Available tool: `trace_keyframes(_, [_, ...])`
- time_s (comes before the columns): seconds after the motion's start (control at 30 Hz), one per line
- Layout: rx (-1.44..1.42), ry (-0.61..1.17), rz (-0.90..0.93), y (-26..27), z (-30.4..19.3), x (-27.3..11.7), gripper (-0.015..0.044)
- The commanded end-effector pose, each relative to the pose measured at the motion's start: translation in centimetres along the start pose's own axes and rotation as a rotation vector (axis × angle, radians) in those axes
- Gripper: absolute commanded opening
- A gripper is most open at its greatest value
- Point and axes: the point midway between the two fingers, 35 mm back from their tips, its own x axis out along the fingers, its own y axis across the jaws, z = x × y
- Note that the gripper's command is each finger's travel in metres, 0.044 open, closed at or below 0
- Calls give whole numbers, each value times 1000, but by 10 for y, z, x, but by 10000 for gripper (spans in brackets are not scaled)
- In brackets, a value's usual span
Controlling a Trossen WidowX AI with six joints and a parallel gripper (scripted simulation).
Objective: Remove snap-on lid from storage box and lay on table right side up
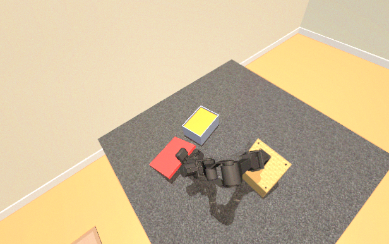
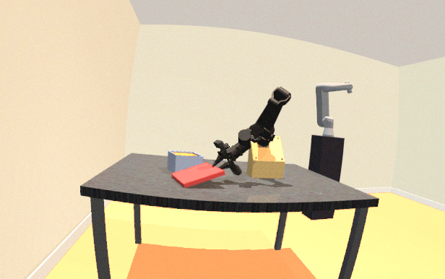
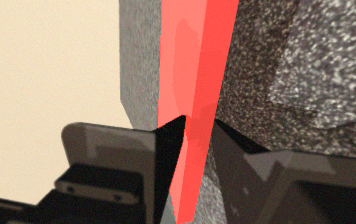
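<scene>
The red lid [image 1: 168,157] [image 2: 196,176] [image 3: 182,60] is off the box, with its smooth face up. It is tilted: the edge at my gripper is raised and the far edge is lower, near the table; whether that edge touches cannot be told. My gripper [image 1: 186,160] [image 2: 216,167] [image 3: 198,122] is shut on the lid's raised edge, one finger over the top face and one on the other side. The storage box [image 1: 193,134] [image 2: 175,162], blue-grey, stands upright and open behind the lid, with yellow showing inside.
A yellow block with dark holes [image 1: 278,164] [image 2: 265,169] stands on the dark table [image 1: 246,95] [image 2: 126,181] to the right, under my arm. The box is close to the lid's back corner. Another grey arm [image 2: 322,105] stands on a dark pedestal beyond the table.
</scene>
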Motion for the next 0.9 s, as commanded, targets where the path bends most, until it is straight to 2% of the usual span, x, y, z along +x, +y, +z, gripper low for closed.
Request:
trace_keyframes(0.0, [2,-2,-15,-7,1,3,0])
trace_keyframes(0.03, [2,-2,-15,-7,1,3,0])
trace_keyframes(0.37, [2,-2,-15,0,-1,1,263])
trace_keyframes(0.43, [2,-2,-15,0,-1,1,275])
trace_keyframes(0.63, [2,-2,-15,-8,0,-8,433])
trace_keyframes(0.87, [2,-3,-16,-17,0,-18,440])
